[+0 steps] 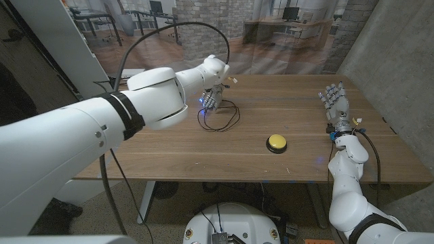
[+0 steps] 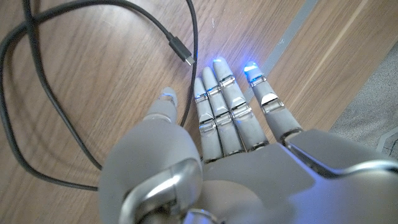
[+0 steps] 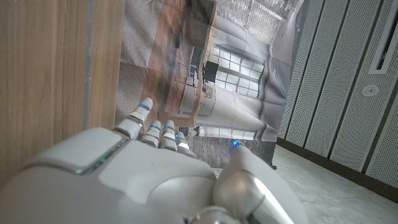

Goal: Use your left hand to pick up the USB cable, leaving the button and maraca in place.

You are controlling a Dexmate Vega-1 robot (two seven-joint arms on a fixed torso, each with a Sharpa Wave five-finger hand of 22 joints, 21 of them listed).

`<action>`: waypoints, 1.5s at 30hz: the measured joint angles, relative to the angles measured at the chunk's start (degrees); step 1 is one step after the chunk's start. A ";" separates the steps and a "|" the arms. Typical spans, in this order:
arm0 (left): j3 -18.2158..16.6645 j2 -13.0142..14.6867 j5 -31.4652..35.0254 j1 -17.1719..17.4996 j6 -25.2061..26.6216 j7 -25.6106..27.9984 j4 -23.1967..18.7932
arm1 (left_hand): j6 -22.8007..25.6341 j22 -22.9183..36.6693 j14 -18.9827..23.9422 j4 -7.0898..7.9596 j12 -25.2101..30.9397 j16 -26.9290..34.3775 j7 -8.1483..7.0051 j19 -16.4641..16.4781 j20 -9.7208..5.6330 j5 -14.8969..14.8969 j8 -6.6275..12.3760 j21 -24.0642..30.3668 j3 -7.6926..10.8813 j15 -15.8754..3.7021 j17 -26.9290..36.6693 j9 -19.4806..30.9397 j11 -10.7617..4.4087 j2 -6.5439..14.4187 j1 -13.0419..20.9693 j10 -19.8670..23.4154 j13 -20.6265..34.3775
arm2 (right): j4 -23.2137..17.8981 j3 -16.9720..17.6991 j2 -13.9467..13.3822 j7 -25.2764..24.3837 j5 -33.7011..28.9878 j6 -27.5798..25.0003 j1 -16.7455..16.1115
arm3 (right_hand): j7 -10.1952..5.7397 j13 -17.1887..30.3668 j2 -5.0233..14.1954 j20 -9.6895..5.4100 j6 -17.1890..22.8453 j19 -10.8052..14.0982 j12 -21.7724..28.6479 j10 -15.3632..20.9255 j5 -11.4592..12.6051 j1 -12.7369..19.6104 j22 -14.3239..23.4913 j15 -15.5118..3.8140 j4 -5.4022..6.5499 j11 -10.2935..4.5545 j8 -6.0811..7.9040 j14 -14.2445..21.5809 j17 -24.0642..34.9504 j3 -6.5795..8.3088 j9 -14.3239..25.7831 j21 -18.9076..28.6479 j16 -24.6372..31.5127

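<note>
The left hand (image 1: 211,99) reaches out over the wooden table (image 1: 169,152) to the far middle of it, fingers pointing down at the black USB cable (image 1: 220,116), which lies in a loose loop on the wood just under and beside the hand. In the left wrist view the left hand (image 2: 230,118) has its fingers (image 2: 219,99) straight, three close together and the fourth spread apart, tips lit blue, with nothing between them; the thumb stands a little apart. The USB cable (image 2: 37,93) curves around beside it, its plug end (image 2: 180,51) lying just off the fingertips, and one strand runs between thumb and fingers without being gripped. To the right, a yellow button (image 1: 276,142) sits apart from the cable. Farther right, the right hand (image 1: 336,103) is held level near the table's right edge, fingers extended and empty. No readable writing shows on anything.
</note>
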 measured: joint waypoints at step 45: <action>-0.48 0.06 8.41 0.74 -5.47 -8.58 -1.84 | 13.41 1.33 11.99 0.86 4.23 8.22 -2.32 3.69 -5.13 4.00 2.04 6.01 3.00 -2.48 4.75 -0.18 -1.34 3.69 11.31 12.95 3.21 | 3.77 0.36 -0.90 -2.87 0.28 5.33 2.09 | 0.01 0.13 -0.29 -0.30 0.81 1.34 0.36 2.03 0.23 0.29 0.00 -0.41 -0.16 0.38 0.45 1.01 0.00 -0.16 0.00 0.00 0.00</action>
